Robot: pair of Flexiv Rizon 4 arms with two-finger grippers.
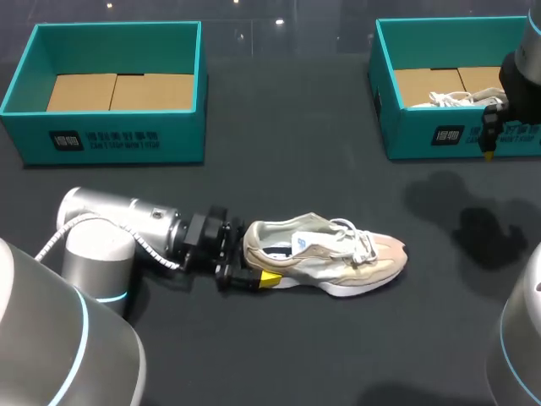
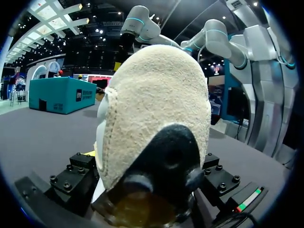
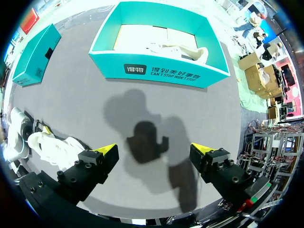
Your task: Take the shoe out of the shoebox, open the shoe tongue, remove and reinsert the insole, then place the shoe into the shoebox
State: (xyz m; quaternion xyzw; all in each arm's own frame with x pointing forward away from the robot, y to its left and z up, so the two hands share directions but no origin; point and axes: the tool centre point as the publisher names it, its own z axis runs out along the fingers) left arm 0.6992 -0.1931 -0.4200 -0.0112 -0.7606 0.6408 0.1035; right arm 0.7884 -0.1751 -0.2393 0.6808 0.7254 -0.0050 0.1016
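A beige sneaker (image 1: 325,258) lies on its sole in the middle of the black table, toe pointing right, laces loose. My left gripper (image 1: 252,269) comes in low from the left and straddles the heel; one yellow tip (image 1: 270,279) presses the near side of the sole. The heel (image 2: 156,109) fills the left wrist view between the finger mounts, hiding the tips. My right gripper (image 3: 154,154) hangs open and empty high over the table, at the front wall of the right shoebox (image 1: 423,135). From there the sneaker (image 3: 52,142) shows far off to the side.
The teal right shoebox (image 3: 161,71) holds a second pale shoe (image 1: 452,99). A matching teal shoebox (image 1: 110,139) stands at the back left with only a cardboard floor showing. Both boxes stand apart from the sneaker.
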